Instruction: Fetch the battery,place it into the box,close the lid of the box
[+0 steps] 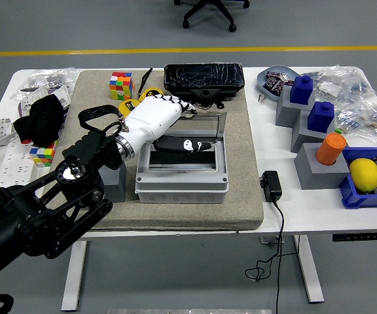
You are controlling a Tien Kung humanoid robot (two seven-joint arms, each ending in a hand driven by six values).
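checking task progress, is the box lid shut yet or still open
Still open. The clear lid stands open at the back of the grey box, its front edge raised, with the left hand on it.

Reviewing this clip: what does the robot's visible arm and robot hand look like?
Only the left arm shows: black, built of bulky jointed segments with open struts, a round shiny fitting near the forearm and a looped black cable above it. A silver ring joins it at the wrist to the white, glossy left robot hand, whose fingers carry black bands at the joints.
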